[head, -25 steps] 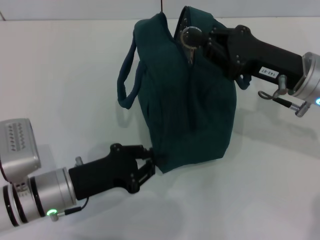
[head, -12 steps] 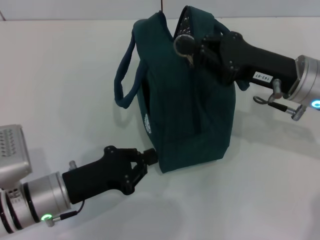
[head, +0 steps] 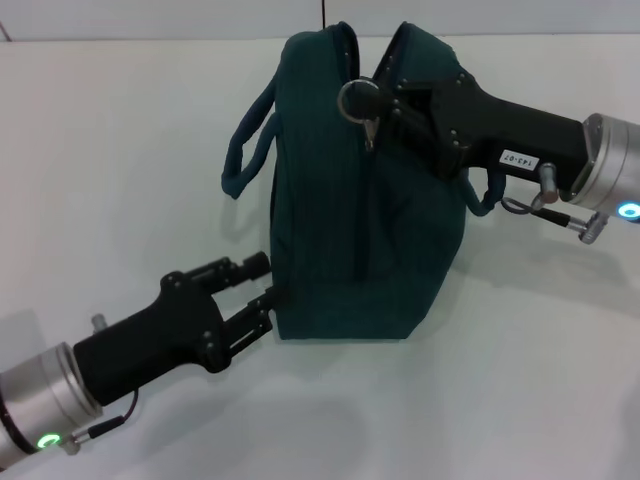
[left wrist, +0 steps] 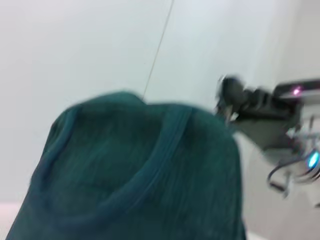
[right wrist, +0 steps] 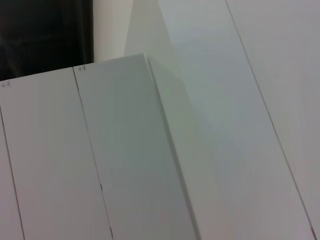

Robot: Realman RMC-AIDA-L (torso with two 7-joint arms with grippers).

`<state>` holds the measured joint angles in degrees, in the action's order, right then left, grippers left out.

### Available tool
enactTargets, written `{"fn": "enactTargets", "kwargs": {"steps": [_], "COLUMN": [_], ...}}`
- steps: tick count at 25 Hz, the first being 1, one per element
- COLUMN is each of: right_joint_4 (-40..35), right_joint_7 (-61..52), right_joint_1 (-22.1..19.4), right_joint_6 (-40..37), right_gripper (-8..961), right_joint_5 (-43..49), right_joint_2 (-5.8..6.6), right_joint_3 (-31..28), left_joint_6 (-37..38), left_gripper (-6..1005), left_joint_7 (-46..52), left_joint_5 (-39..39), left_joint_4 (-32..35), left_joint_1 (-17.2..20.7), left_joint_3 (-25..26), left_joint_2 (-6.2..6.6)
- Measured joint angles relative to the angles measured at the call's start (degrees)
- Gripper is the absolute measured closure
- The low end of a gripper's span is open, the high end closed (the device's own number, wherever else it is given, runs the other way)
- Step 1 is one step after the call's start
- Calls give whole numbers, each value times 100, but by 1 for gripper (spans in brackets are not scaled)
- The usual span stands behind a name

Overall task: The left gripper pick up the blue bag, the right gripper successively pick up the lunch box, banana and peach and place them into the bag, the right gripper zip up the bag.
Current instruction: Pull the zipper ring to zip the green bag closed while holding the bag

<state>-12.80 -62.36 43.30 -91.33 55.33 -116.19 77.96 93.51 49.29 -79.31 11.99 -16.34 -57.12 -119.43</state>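
Bag (head: 365, 240) has swung squarer on the table (head: 120, 130), left gripper (head: 262, 290) fingers spread at its lower corner, right gripper (head: 372, 103) pinching the top zipper, zipping underway, pull onward next.

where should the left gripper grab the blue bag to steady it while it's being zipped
Probably the bottom near corner of the blue bag, approached low from the robot's left, where the left gripper sits open. The fabric folds into a pinchable edge there. It is opposite the top, where the right gripper is working, so pulling there would tension the zipper line.
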Motion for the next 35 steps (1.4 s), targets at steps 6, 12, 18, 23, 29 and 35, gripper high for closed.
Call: {"fn": "enactTargets", "kwargs": {"steps": [6,12,18,23,29,35], "right_joint_4": [-201,-290,-293,-310,-347,-346], "right_joint_7": [-3,-4,-4,-4,-4,-12], "right_joint_1": [26,179,219,235,241,237], "right_joint_6": [203,338,360,404,439,441], "right_gripper": [945,944,944,945,944,944], "right_joint_5": [0,0,3,4,4,4], "right_joint_2": [0,0,0,0,0,0], "right_joint_3": [24,98,150,226,236,253], "left_joint_6": [397,316,107,-7,-32,-3], "left_gripper": [600,348,355,361,368,443], "left_joint_7": [-5,-34,-36,-41,-236,-316], "left_joint_5": [324,766,801,1041,1265,1172], "left_joint_4": [143,242,248,228,202,198], "left_joint_1": [-25,-122,-288,-305,-283,-313], "left_joint_3": [0,0,-4,-2,-35,-59], "left_joint_2": [7,-10,-17,-42,-44,-45]}}
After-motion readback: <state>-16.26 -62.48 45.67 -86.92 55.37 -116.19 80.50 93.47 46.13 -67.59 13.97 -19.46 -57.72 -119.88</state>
